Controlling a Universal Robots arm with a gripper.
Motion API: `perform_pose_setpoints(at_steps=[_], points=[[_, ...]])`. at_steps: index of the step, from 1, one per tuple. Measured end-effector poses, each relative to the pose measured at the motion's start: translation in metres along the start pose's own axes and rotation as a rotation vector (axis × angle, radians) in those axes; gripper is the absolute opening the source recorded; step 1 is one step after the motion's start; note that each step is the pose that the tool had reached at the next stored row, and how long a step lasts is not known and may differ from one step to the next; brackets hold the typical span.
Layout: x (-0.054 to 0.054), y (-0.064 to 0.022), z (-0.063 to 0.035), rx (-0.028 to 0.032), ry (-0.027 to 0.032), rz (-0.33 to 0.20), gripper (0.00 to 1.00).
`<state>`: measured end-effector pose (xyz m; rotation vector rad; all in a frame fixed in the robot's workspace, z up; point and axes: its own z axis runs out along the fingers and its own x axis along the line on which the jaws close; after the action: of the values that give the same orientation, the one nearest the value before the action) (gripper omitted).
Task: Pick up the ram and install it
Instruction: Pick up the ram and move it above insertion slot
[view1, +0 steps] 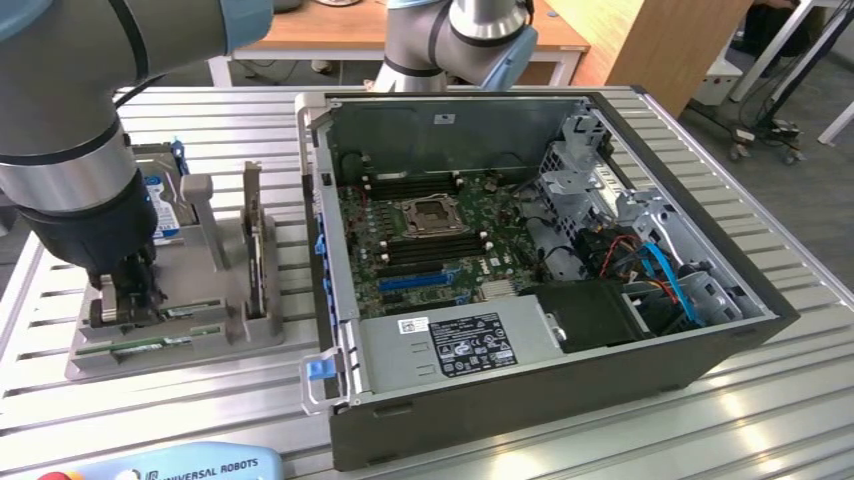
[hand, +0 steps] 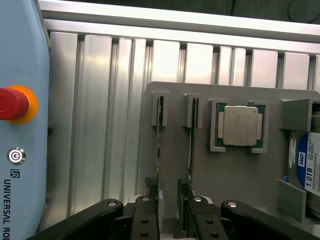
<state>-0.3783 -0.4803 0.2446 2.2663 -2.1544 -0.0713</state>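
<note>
Two ram sticks stand on edge in the slots of a grey holder (hand: 235, 180): one ram (hand: 159, 135) and a second ram (hand: 190, 140) beside it. In the exterior view the ram (view1: 160, 343) lies along the holder's near edge. My gripper (hand: 168, 207) hovers open just above one end of the sticks, one black finger over each stick and nothing between them. In the exterior view my gripper (view1: 127, 305) sits low over the holder's left end. The open computer case (view1: 534, 390) shows its motherboard with empty memory slots (view1: 441, 250).
The holder also carries a silver CPU (hand: 240, 125) and a hard drive (hand: 306, 170) with a blue label. A light-blue teach pendant (hand: 22, 125) with a red button lies on the slatted metal table beside the holder. The case stands at the exterior view's right of the holder.
</note>
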Motion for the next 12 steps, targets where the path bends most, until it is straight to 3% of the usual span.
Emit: perform_pose_setpoints(at_steps=[4, 12], points=[[0.005, -0.0002, 0.0107, 0.0001, -0.0001, 0.0, 0.3], [0.005, -0.0004, 0.0134, 0.0004, -0.0004, 0.0, 0.3]])
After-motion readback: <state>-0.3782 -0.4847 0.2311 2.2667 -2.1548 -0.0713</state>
